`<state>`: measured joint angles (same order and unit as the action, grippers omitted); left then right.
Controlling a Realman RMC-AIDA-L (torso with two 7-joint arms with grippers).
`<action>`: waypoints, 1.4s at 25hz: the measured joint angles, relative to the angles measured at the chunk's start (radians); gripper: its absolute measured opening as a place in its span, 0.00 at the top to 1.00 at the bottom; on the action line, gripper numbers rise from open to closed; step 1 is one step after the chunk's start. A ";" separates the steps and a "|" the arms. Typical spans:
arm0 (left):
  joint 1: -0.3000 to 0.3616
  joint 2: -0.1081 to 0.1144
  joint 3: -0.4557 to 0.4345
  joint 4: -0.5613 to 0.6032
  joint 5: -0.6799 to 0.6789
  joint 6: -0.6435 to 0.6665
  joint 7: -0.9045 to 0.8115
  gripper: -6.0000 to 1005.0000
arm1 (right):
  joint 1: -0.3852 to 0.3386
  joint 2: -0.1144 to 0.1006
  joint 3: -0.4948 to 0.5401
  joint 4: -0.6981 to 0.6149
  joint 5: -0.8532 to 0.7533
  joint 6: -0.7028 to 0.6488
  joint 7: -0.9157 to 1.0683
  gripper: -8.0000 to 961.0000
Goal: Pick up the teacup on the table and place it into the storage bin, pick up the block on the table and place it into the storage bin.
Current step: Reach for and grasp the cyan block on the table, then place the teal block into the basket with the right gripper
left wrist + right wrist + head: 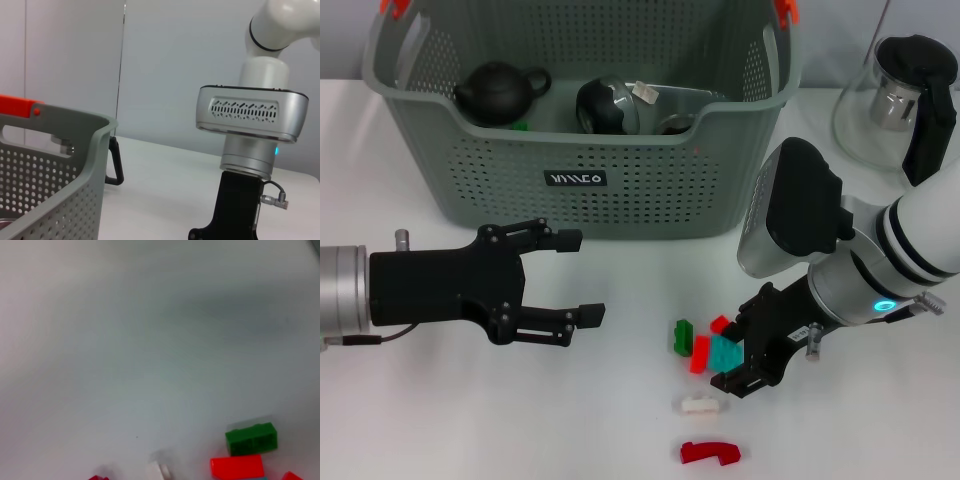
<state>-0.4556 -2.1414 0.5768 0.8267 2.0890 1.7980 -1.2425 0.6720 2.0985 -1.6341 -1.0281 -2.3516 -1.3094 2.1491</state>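
Note:
The grey perforated storage bin (620, 190) stands at the back of the table, and its wall (50, 185) fills the left part of the left wrist view. Inside it lie a black teapot (500, 92) and a dark glossy teacup (608, 105). Loose blocks lie front right: green (682, 336), red (700, 354), teal (725, 350), white (700, 405) and dark red (710, 452). My right gripper (740, 345) is low over them, open, its fingers either side of the teal block. The right wrist view shows the green block (251, 438) and red block (236, 466). My left gripper (565, 278) hovers open and empty in front of the bin.
A glass pot with a black lid and handle (905, 100) stands at the back right beside the bin. The white table (470, 420) stretches bare at the front left. The right arm's wrist (250, 115) rises in the left wrist view.

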 joint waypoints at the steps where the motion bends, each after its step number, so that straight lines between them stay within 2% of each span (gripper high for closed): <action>1: 0.000 0.000 0.000 0.000 0.000 0.000 0.000 0.08 | 0.000 0.000 -0.002 0.000 0.000 0.001 0.000 0.19; 4: 0.000 0.000 0.000 0.000 0.000 0.000 0.000 0.08 | 0.000 0.000 -0.004 0.000 0.000 0.005 0.000 0.28; 10: 0.001 0.000 0.000 0.000 0.000 -0.003 0.000 0.08 | 0.000 0.000 -0.006 0.002 0.000 0.020 0.003 0.32; 28: -0.001 0.001 0.000 -0.013 0.001 -0.014 0.003 0.08 | 0.000 0.002 -0.052 0.013 -0.002 0.056 0.003 0.32; 34: -0.002 0.001 0.000 -0.014 0.001 -0.014 0.009 0.08 | 0.000 0.002 -0.047 0.010 -0.001 0.053 0.003 0.52; 35: -0.002 0.002 0.000 -0.014 0.001 -0.014 0.009 0.08 | 0.000 0.001 -0.045 0.007 -0.001 0.052 0.005 0.53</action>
<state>-0.4571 -2.1398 0.5767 0.8128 2.0899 1.7839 -1.2335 0.6718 2.0999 -1.6791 -1.0208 -2.3531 -1.2578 2.1538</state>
